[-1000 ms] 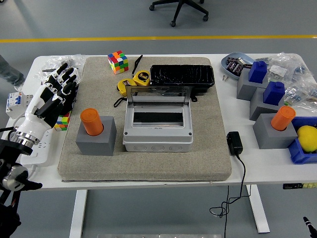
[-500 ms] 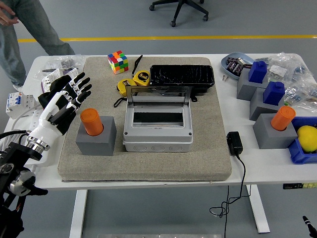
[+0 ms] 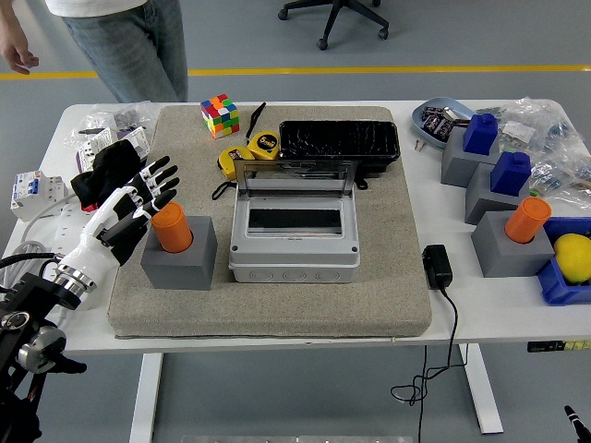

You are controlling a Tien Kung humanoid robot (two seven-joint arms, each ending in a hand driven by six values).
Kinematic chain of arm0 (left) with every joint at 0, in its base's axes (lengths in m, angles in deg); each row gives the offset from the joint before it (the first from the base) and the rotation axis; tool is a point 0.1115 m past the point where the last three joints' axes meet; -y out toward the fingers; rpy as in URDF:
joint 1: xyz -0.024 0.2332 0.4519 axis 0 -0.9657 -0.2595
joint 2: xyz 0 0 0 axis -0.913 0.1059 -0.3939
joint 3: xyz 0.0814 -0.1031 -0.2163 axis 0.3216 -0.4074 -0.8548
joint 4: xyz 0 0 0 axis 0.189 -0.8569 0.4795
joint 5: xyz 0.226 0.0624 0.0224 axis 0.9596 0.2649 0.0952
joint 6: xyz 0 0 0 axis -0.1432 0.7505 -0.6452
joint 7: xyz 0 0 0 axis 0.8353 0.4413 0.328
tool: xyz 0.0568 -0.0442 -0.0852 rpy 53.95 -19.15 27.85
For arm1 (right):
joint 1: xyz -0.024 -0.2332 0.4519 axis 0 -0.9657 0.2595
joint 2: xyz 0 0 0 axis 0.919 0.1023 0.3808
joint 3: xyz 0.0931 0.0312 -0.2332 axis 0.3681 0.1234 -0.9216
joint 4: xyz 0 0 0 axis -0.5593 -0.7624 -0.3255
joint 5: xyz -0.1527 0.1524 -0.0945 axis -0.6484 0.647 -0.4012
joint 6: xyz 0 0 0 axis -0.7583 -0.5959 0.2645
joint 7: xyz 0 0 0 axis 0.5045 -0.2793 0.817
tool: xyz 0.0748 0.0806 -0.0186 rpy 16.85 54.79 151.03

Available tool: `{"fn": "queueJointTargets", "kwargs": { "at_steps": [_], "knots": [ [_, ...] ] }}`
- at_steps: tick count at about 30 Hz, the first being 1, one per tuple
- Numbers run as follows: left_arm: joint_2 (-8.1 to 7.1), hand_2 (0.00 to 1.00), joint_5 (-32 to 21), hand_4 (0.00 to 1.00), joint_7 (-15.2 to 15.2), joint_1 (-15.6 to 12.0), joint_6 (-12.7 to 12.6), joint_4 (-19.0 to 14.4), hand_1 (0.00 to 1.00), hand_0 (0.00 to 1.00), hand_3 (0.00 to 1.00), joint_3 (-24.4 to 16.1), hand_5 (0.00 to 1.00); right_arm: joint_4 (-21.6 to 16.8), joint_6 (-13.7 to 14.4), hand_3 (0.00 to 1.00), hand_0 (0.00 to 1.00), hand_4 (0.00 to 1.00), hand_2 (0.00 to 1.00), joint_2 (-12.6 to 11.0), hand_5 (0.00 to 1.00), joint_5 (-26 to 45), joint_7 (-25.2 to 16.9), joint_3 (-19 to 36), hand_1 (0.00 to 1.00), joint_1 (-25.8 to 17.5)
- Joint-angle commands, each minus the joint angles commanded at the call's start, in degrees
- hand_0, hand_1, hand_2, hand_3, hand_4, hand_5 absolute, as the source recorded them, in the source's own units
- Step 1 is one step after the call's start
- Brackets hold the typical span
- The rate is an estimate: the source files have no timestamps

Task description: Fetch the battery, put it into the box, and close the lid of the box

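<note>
The left hand (image 3: 132, 203), glossy white and black, fingers splayed wide, hangs just beside the smooth orange cylindrical battery (image 3: 170, 227) upright in its matte grey block (image 3: 179, 259). The grey plastic box (image 3: 294, 237) sits mid-mat, clear lid (image 3: 294, 173) raised.

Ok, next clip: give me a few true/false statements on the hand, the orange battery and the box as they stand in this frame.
1. The left hand has its fingers spread beside the orange battery, not gripping it. True.
2. The battery lies inside the box. False: it stands upright in the grey block to the box's left.
3. The box's lid is raised. True.
4. The right hand reaches over the box. False: only its fingertips are in view, far from the box.
5. A person stands at the table's far left corner. True.
</note>
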Motion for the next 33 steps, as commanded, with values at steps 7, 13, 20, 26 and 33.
{"fn": "queueJointTargets", "kwargs": {
  "at_steps": [7, 13, 20, 26, 33],
  "knots": [
    [-0.21, 0.998, 2.0, 0.998, -0.1, -0.5, -0.8, -0.9, 0.998, 0.998, 0.998, -0.3, 0.391, 0.0, 0.1, 0.842, 0.893, 0.998, 0.826, -0.1, 0.998, 0.5, 0.0, -0.6, 0.879, -0.1],
    [-0.13, 0.998, 3.5, 0.998, -0.1, -0.4, -2.1, -1.6, 0.998, 0.998, 0.998, -0.4, 0.330, -0.1, 0.0, 0.840, 0.892, 0.998, 0.823, 0.0, 0.998, 0.7, 0.1, -0.7, 0.878, 0.0],
    [0.35, 0.998, 4.6, 0.998, -0.3, -1.0, -2.6, -2.0, 0.998, 0.998, 0.998, -0.8, 0.263, 0.0, 0.0, 0.840, 0.890, 0.998, 0.823, 0.0, 0.998, 0.7, 0.1, -0.3, 0.876, -0.1],
    [1.29, 0.998, 5.2, 0.998, -0.7, -1.7, -2.9, -2.4, 0.998, 0.998, 0.998, -1.1, 0.252, -0.2, 0.1, 0.840, 0.890, 0.998, 0.822, 0.1, 0.998, 0.9, 0.2, -0.3, 0.875, -0.3],
    [1.32, 0.998, 5.0, 0.998, -0.9, -1.8, -3.7, -2.3, 0.998, 0.998, 0.998, 0.5, 0.250, -0.2, 0.2, 0.840, 0.888, 0.998, 0.821, 0.0, 0.998, 1.3, 0.5, -0.6, 0.872, -0.2]
  ]
}}
